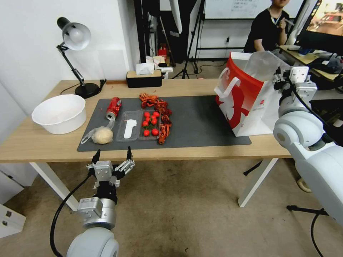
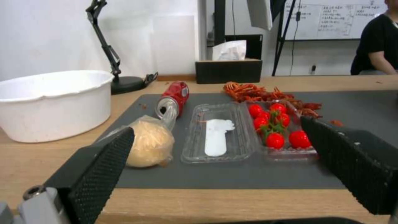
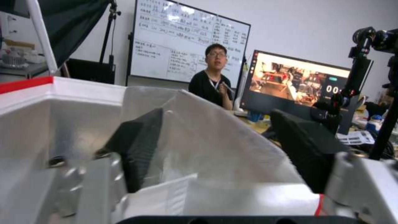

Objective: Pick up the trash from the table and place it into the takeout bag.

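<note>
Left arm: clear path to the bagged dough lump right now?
Probably yes. The left tool hangs open just off the table edge, facing the bagged lump. Nothing lies between them; the can sits behind it.

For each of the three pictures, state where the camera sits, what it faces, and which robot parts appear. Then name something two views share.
Head: up high, facing down at the light-wood table; both arms.
Left wrist: before the table's near edge, facing the crushed red can; open left gripper.
Right wrist: facing across the top of the red-and-white paper takeout bag; open right gripper.
Shared: can, head and left.
</note>
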Robot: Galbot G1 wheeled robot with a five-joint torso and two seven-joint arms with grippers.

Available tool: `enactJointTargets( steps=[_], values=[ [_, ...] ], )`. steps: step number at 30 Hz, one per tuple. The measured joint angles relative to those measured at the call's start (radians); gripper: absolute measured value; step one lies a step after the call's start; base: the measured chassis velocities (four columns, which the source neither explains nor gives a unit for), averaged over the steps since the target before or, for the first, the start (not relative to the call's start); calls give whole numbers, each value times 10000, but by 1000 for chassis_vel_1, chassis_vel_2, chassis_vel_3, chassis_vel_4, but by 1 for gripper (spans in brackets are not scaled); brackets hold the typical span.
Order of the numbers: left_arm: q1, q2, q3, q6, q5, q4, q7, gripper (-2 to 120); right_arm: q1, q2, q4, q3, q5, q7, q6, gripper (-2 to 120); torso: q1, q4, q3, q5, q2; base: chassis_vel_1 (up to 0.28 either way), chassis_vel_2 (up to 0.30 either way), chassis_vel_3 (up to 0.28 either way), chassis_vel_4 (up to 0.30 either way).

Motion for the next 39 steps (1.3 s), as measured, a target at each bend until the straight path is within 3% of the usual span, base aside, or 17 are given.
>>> enactJointTargets(
  steps=[1,6,11,14,21,23,29,32,39],
  values=[
    [72,-1,-21,0,2,-51,2,100,-33,53,128,0,-16,-7,111,86,0,0,0,1,0,0,0,0,0],
    [128,-19,-23,-9,2,-67,4,100,-18,99,192,-19,17,-73,353,98,0,0,0,0,0,0,0,0,0],
    [11,-9,-80,0,-65,-66,7,100,112,250,569,-93,886,-475,1147,100,0,2,0,-1,0,0,0,0,0],
    [-68,-19,-105,117,-107,-81,13,100,-413,56,1228,14,1735,-1535,1898,100,0,-1,0,-1,-1,0,0,0,0],
    [4,-92,-160,109,-169,-75,17,100,-1776,18,2029,426,2135,-3020,2737,100,0,1,-1,1,0,0,0,0,0],
    [-32,-78,-162,106,-174,-51,17,100,-2677,45,2344,742,1979,-3770,3208,100,0,-2,-1,1,0,0,0,0,0],
    [-180,-80,-70,260,-217,-113,22,100,-4155,251,2793,1057,1661,-4518,3761,100,-1,-1,-1,0,0,0,0,0,0],
    [-189,-79,-86,306,-277,-206,26,100,-5637,722,2996,1179,753,-5010,4251,100,-1,-2,-2,2,0,0,0,0,0],
    [-205,8,-246,288,-430,-225,29,100,-6870,1638,3033,995,-510,-5364,4801,100,-2,2,-1,-2,-1,0,0,0,0]
  ],
)
